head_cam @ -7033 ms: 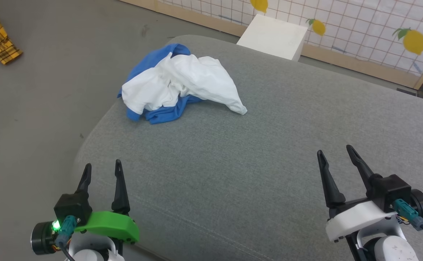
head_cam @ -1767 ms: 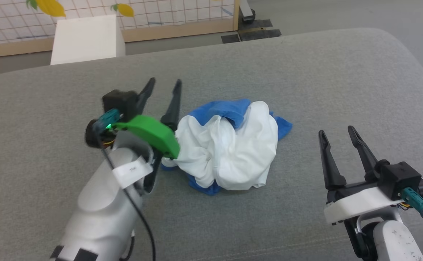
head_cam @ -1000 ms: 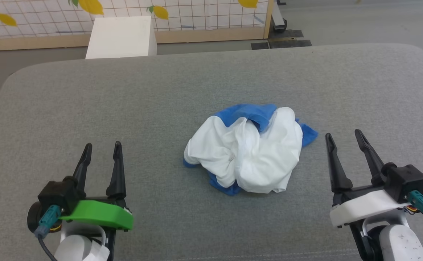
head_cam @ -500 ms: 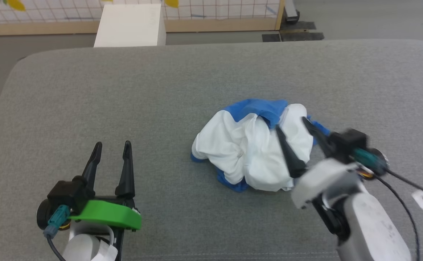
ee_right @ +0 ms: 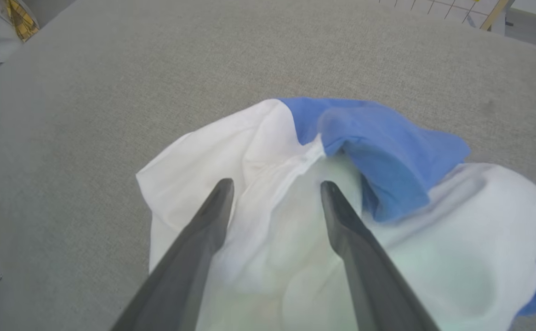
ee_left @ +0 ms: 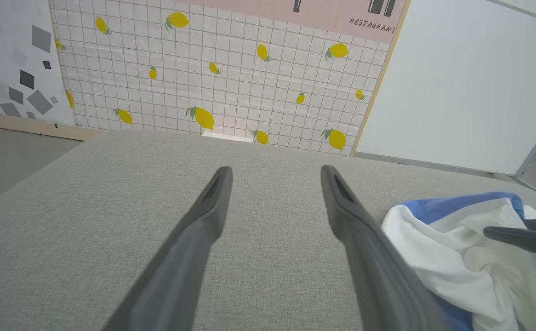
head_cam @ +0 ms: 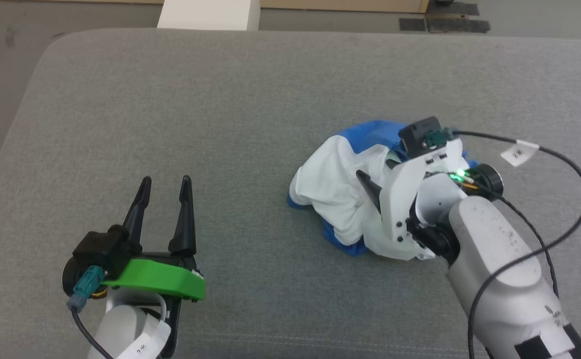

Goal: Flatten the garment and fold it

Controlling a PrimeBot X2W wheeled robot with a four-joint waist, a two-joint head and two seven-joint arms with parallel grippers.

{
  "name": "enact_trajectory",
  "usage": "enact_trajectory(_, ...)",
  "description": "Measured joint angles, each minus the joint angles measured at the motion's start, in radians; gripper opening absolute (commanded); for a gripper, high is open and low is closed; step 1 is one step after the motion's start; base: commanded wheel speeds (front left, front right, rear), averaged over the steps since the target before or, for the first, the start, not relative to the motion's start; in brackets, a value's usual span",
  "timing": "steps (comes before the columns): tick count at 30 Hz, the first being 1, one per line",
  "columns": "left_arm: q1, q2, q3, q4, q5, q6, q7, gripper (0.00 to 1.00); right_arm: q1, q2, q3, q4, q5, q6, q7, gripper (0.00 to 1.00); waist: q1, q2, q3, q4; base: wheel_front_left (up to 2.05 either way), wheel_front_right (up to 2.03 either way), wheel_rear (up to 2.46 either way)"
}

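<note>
Our right gripper has its two dark fingers spread apart with nothing pinched between them, and they point down into the crumpled garment. Between the tips we see a puckered white fold. Just beyond them and to their right, a royal-blue flap drapes over the white. Whether the tips press into the cloth or hang just above it, we cannot tell. The garment lies bunched in a heap under and ahead of these fingers, on the grey cushion, with blue edges peeking out beneath the white.

Our left gripper is likewise spread wide and empty, its fingers well above bare grey fabric and pointing away from us. The garment sits off to the right of these fingers, apart from them. Farther out, past the cushion's far edge, we see a white box and, in the left wrist view, a tiled wall with lemons.
</note>
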Motion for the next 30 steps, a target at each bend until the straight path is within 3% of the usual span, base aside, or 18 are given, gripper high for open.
enact_trajectory(2,-0.004,-0.003,0.001,0.009,0.001,-0.004,0.000,1.00,-0.026,0.000,0.010,0.024,-0.004,0.000,0.015,0.09,0.0000,0.0000,0.009,0.009,0.00,0.00,0.00)
enact_trajectory(3,-0.005,-0.004,0.001,0.012,0.002,-0.004,0.000,1.00,-0.039,0.000,0.014,0.032,-0.004,0.000,0.017,0.00,0.0000,0.0000,0.013,0.013,0.00,0.00,0.00)
enact_trajectory(9,-0.006,-0.008,0.011,0.026,0.008,-0.012,0.000,1.00,-0.114,-0.001,0.047,0.014,0.008,0.000,-0.084,0.00,0.0001,0.0000,0.015,0.021,0.00,0.00,0.00)
enact_trajectory(14,-0.006,-0.012,0.016,0.034,0.026,-0.014,0.000,1.00,-0.249,0.000,0.087,-0.056,0.041,0.000,-0.239,0.00,0.0001,0.0000,-0.008,0.008,0.00,0.00,0.00)
enact_trajectory(21,-0.002,-0.014,0.017,0.038,0.033,-0.019,0.000,1.00,-0.379,0.000,0.089,-0.146,0.091,0.000,-0.346,0.00,0.0000,0.0000,-0.046,-0.003,0.00,0.00,0.00)
enact_trajectory(25,0.011,-0.015,0.021,0.036,0.034,-0.021,0.000,1.00,-0.371,0.004,0.008,-0.161,0.057,0.000,-0.344,0.00,0.0000,0.0000,-0.063,-0.008,0.00,0.00,0.00)
enact_trajectory(30,0.027,-0.016,0.030,0.033,0.034,-0.021,0.000,1.00,-0.227,0.003,-0.214,-0.125,-0.084,0.000,-0.280,0.00,0.0000,0.0000,-0.071,-0.025,0.00,0.00,0.00)
